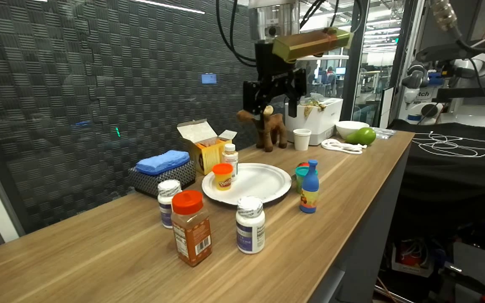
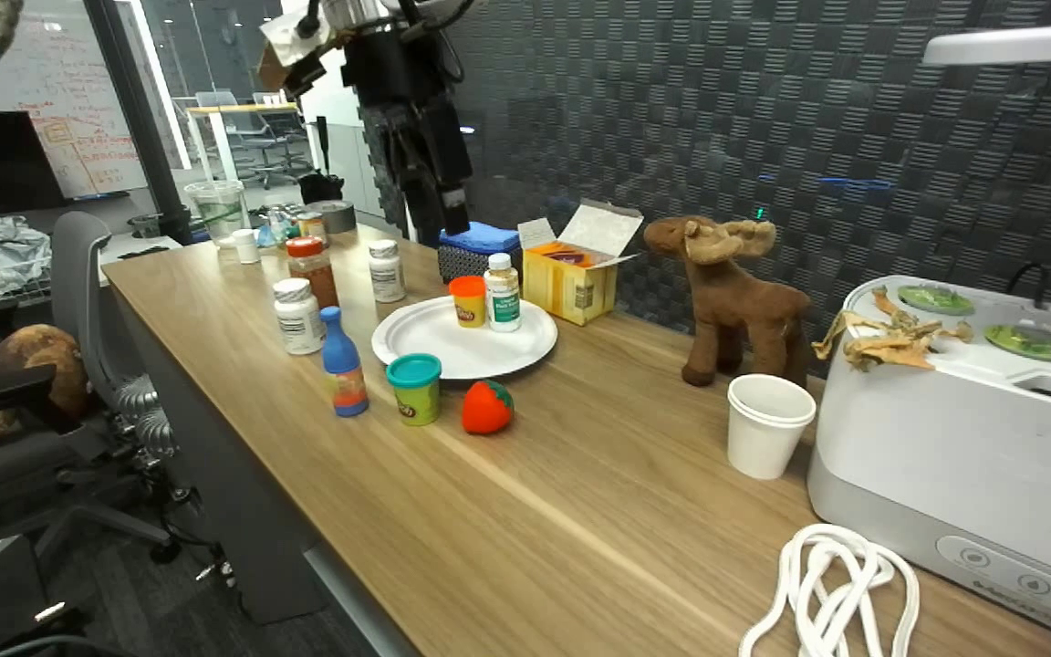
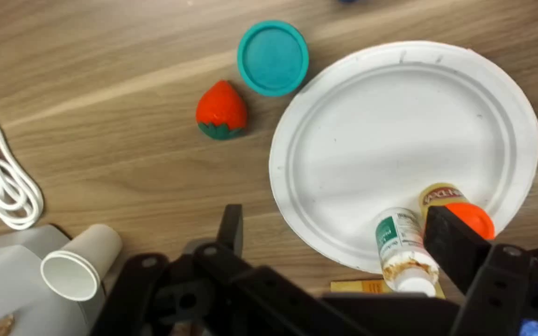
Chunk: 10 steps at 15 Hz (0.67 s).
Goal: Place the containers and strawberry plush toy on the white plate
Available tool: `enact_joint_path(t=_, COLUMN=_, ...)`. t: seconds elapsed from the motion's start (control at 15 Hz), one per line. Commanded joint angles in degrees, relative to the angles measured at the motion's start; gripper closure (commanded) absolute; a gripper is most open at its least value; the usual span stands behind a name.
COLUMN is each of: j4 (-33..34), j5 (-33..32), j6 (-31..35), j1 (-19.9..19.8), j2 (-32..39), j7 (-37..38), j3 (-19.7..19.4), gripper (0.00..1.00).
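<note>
Task apparently part done: an orange-lidded tub (image 2: 469, 306) and a green-labelled bottle (image 2: 503, 297) are set on the white plate (image 3: 390, 116); the strawberry toy (image 3: 222, 109) and a teal-lidded tub (image 2: 415, 392), probably yet to be moved, are found just beside it on the wooden counter (image 2: 580, 511). The gripper (image 3: 333, 215) is held above, directed downward, its fingers (image 3: 233, 228) spread and nothing grasped

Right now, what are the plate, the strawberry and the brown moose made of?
White plate: probably pressed paper, matte, with a moulded ridge. Strawberry: maybe foam or fabric; it looks smooth, but I can't tell. Moose: likely plush fabric, with a soft-looking, fuzzy surface.
</note>
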Motion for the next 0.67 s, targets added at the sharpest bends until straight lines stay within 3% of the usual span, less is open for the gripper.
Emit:
enact_joint_path(t=0.0, j4=-10.78, j5=0.93, j6=6.6, j1=-2.96, j2=-5.72, j7=2.68, j3=1.11, gripper=0.0)
enact_joint_path(t=0.27, j4=-17.43, j5=1.94, j6=14.4, j1=-5.24, j2=-6.76, j7=0.99, j3=0.94, gripper=0.0)
enact_joint_path(t=0.6, j4=-21.57, j5=4.56, j6=19.2, j1=-6.64, j2=-6.84, j7=-0.73, j3=0.97, gripper=0.0)
